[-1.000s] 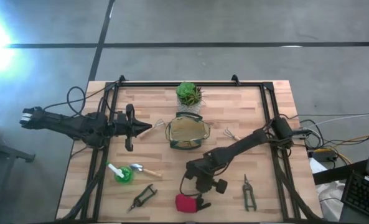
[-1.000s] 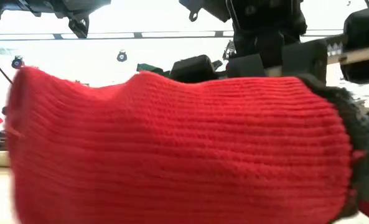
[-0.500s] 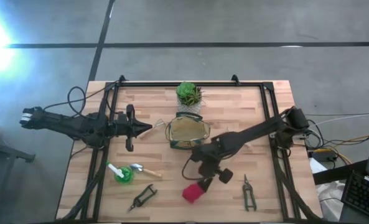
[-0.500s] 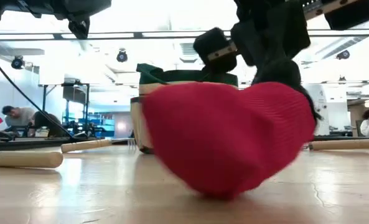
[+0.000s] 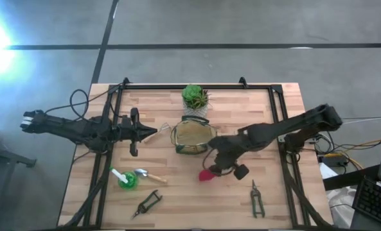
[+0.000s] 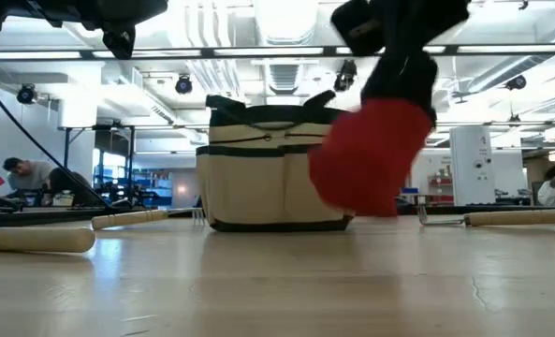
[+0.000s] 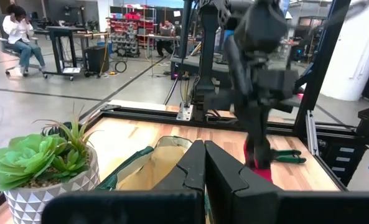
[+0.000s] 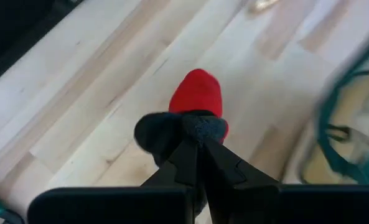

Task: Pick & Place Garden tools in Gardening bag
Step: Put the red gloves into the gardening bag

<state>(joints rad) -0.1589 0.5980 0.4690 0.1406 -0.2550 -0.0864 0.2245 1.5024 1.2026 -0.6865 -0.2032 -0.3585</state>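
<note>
The right gripper (image 8: 195,151) is clamped on the dark finger end of the red-and-black item (image 5: 207,174), a soft knitted thing that hangs limp below it, clear of the tabletop (image 5: 274,212) and just beside the gardening bag (image 5: 193,136), which sits near the middle of the tabletop in front of the potted plant (image 5: 194,97) at the far edge. The hold looks to be a pinch on the finger end alone, so the main risk is that the dangling red end swings as the arm carries it and catches on the bag's rim or a loop handle, draping over the outside rather than dropping in. The bag is soft and light, so a snag could also drag or tip it toward the plant. A release short of the opening would drop the item onto the tabletop. The left gripper (image 7: 204,163) waits near the left edge, fingers together and holding nothing.
</note>
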